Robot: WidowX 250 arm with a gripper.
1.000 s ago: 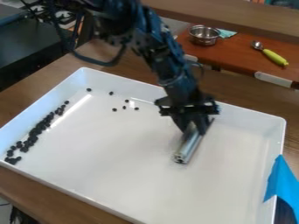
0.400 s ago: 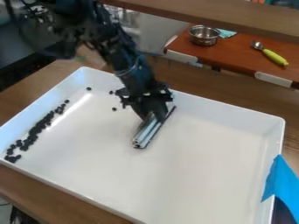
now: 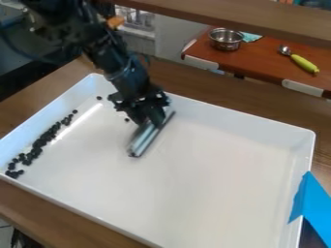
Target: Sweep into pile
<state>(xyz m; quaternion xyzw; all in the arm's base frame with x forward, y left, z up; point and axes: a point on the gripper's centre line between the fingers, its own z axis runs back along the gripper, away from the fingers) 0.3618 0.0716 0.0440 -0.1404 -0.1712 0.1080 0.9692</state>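
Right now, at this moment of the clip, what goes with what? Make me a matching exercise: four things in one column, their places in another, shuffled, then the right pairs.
Things
1. Most of the dark pellets
2. Metal bar
3. Steel bowl
4. Blue tape

Places
A. On the red-brown surface, left of the green-handled scoop in the view
B. In a band along the inside of the white tray, at the view's left
C. At the tray's edge, at the view's right
D. In the hand

Pairs: 1-B, 2-D, 3-A, 4-C
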